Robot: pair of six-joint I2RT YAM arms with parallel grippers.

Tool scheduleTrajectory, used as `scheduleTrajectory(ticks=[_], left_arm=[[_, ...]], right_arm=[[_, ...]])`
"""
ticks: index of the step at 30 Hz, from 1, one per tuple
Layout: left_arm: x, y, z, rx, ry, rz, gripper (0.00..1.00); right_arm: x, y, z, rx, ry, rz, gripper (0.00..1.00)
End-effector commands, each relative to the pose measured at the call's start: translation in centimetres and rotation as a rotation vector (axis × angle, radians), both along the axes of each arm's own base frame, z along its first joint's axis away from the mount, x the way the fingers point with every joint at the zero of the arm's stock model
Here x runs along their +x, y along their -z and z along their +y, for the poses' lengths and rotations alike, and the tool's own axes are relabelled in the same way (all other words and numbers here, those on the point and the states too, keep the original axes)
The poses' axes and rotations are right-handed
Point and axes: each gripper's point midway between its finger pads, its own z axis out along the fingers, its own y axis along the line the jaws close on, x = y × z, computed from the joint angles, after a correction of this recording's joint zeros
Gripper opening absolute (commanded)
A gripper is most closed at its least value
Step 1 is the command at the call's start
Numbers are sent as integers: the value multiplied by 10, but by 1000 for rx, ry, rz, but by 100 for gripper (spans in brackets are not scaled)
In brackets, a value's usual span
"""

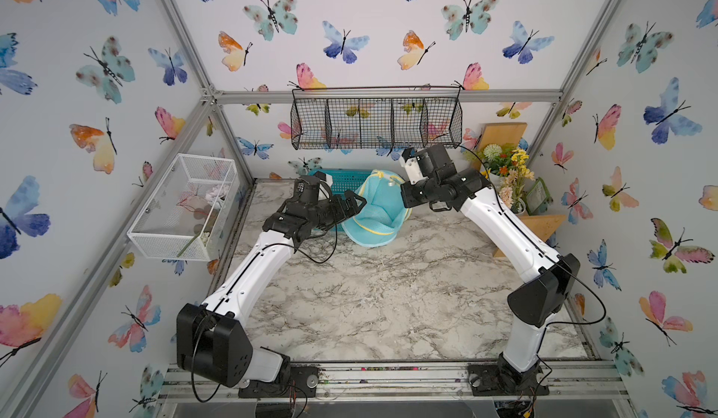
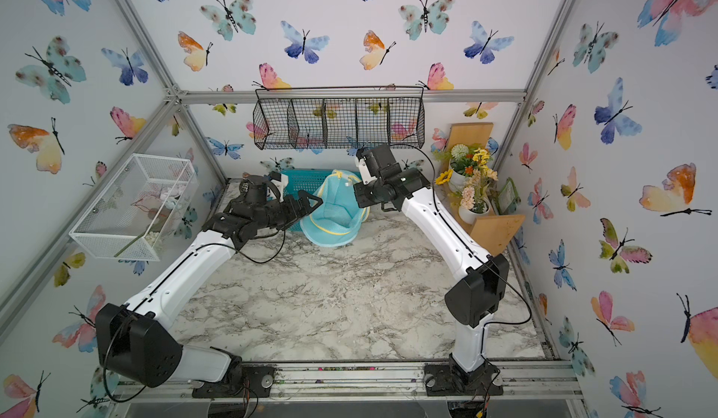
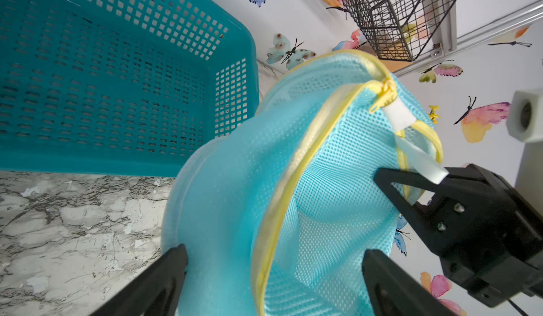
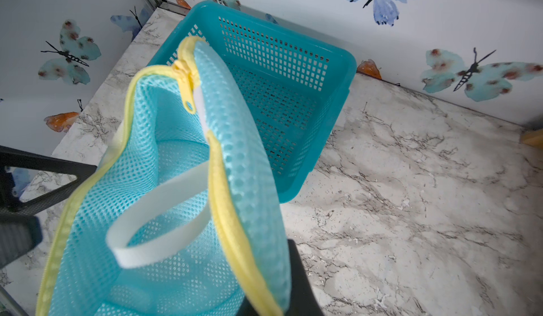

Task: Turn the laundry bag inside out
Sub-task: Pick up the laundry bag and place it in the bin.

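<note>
The laundry bag (image 1: 379,212) (image 2: 336,217) is light-turquoise mesh with yellow piping. It stands open-mouthed at the back of the marble table, against the teal basket (image 1: 345,181). My right gripper (image 3: 390,182) is shut on the bag's yellow rim next to the white ribbon (image 4: 152,241), and in its own view (image 4: 264,299) the rim runs into the jaws. My left gripper (image 3: 276,270) (image 1: 355,208) is open wide. Its fingers (image 3: 173,270) straddle the opposite piped edge of the bag (image 3: 323,182) without pinching it.
The rigid teal basket (image 3: 117,79) (image 4: 279,94) sits right behind the bag by the back wall. A black wire rack (image 1: 377,124) hangs above it. A white wire basket (image 1: 182,206) is on the left wall. Flower pots (image 1: 505,175) and wooden boards stand at the right.
</note>
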Motion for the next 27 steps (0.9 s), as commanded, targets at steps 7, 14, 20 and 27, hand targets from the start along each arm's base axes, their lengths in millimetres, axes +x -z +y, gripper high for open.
scheduleTrajectory(ticks=[7, 14, 20, 27], left_arm=[[-13, 37, -24, 99, 98, 125, 99], [0, 53, -6, 246, 18, 178, 61], [7, 52, -6, 282, -2, 186, 0], [-1, 59, 36, 447, -63, 231, 0]], right_arm=[[-5, -16, 12, -30, -41, -50, 3], [-9, -41, 6, -10, -29, -105, 2], [-16, -46, 0, -8, -27, -116, 3], [-11, -50, -26, -87, 83, -148, 3]])
